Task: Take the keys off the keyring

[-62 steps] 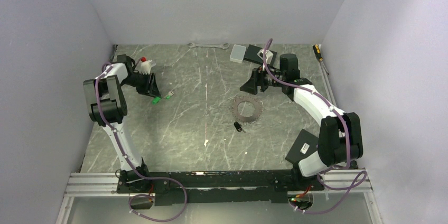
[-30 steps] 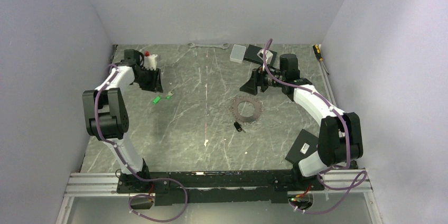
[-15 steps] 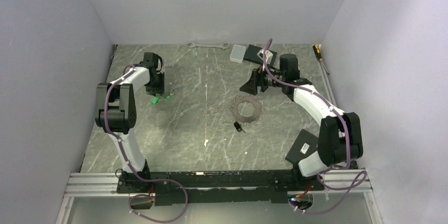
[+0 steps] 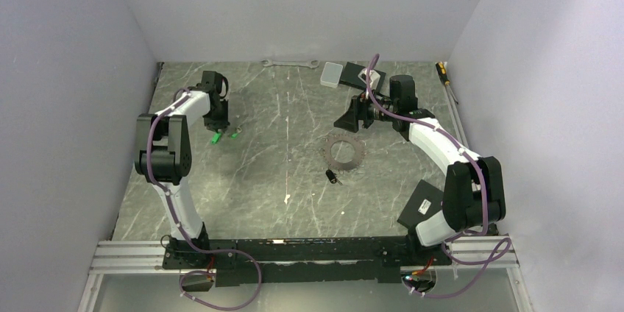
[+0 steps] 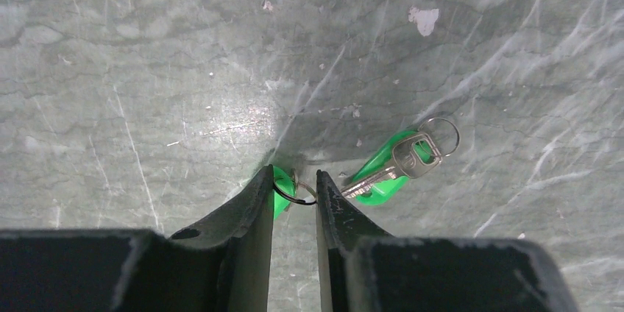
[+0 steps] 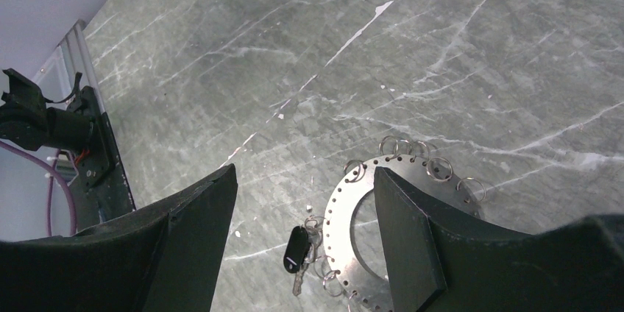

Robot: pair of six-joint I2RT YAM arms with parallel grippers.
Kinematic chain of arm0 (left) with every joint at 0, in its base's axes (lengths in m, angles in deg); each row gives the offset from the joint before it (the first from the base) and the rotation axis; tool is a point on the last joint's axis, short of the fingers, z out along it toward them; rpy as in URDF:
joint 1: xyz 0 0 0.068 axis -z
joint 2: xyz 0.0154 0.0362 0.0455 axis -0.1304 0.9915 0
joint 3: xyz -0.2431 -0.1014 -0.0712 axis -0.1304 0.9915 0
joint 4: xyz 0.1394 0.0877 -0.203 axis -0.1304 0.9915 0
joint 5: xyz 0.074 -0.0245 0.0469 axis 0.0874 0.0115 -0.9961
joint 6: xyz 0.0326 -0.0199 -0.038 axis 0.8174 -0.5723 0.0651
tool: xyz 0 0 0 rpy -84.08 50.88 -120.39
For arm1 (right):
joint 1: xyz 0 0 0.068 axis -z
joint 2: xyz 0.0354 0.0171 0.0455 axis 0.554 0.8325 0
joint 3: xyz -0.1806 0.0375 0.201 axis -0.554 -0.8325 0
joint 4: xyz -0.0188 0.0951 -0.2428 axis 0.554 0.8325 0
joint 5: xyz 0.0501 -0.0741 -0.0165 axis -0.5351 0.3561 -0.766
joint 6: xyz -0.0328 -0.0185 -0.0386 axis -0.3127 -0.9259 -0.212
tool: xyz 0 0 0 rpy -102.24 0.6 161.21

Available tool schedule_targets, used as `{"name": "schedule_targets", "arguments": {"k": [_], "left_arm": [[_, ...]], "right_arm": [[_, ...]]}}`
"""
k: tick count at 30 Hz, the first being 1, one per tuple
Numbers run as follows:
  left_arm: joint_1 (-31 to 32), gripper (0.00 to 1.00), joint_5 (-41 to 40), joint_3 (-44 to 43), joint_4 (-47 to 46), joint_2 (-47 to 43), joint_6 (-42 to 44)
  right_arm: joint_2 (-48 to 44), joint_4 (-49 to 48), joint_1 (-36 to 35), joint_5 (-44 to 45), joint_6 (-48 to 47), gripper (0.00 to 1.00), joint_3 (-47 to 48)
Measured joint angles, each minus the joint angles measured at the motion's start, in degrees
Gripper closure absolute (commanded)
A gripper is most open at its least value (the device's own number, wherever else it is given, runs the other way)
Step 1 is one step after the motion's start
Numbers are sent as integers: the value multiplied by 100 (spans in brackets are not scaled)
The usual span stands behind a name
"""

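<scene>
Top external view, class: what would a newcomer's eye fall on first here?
Two bright green keys lie at far left, the left gripper straddling one's ring. At centre lies the perforated silver keyring, a black key at its near edge, with the wide-open right gripper just beyond it.

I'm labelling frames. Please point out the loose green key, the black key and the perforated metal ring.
loose green key (image 5: 377,167), left wrist view, on its green head.
black key (image 6: 296,244), right wrist view, on its black head.
perforated metal ring (image 6: 337,229), right wrist view, on its left band.
</scene>
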Motion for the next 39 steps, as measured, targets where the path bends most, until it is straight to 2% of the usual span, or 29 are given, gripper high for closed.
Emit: {"name": "schedule_targets", "arguments": {"k": [3, 13, 16, 20, 26, 33, 39], "left_arm": [[0, 100, 50, -114, 76, -35, 2], [-39, 100, 501, -275, 157, -431, 76], [-188, 100, 1158, -245, 50, -625, 208], [-699, 100, 2332, -205, -232, -737, 503], [-1307, 100, 3866, -496, -203, -63, 787], [-1497, 100, 4588, -304, -125, 260, 820], [-1910, 100, 4745, -7, -212, 262, 719]], "right_arm": [[0, 0, 0, -2, -2, 28, 0], [0, 0, 0, -48, -22, 28, -28], [0, 0, 0, -68, -22, 28, -28], [2, 0, 0, -87, -22, 28, -31], [2, 0, 0, -87, -39, 28, -31], [2, 0, 0, -90, -42, 28, -31], [11, 0, 0, -90, -42, 28, -31]]}}
